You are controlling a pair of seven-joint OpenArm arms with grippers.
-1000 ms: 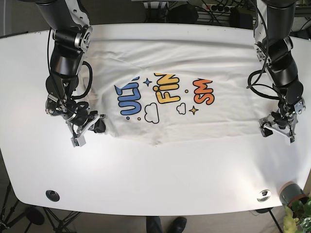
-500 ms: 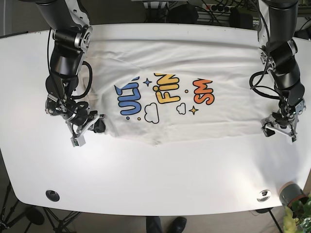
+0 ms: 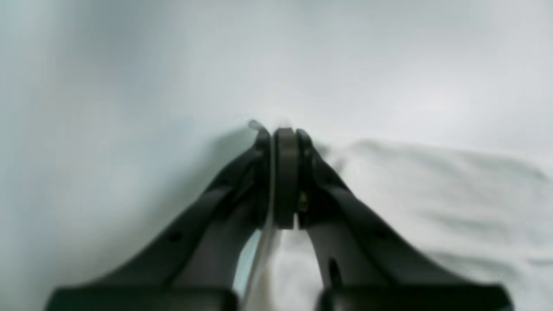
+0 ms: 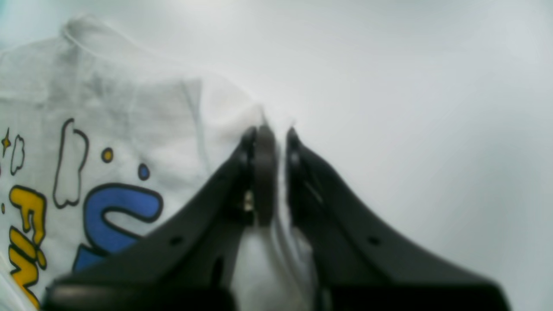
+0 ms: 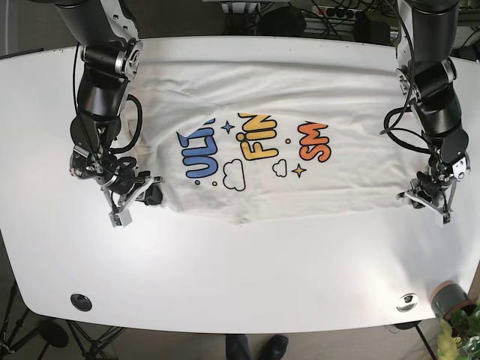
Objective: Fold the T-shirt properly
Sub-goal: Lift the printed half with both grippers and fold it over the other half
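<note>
White T-shirt [image 5: 285, 150] spread flat across the far half of the table [image 5: 247, 277], print side up, lettering in blue, yellow and orange turned sideways, with small clouds and stars around it. Wrinkled near the upper left, a fold running diagonally there; lower hem uneven, dipping to a point below the blue letters. Cloth edge bunched and lifted slightly at both lower corners.

Left pincer [image 3: 281, 129] pressed together on a thin edge of the white fabric, at the shirt's corner on the base view's right. Right pincer [image 4: 270, 129] pinching a bunched bit of cloth too, only a narrow gap between its tips, beside the blue letters at the opposite corner.

Table white, glossy, rounded at the corners, with a dark round fitting [image 5: 81, 302] near the front left and a metallic one [image 5: 407, 301] near the front right. Beyond the front right corner a grey pot [image 5: 448, 298] with green leaves. Cables [image 5: 330, 11] behind the far edge; dark shoes [image 5: 257, 346] on the floor below the front edge.
</note>
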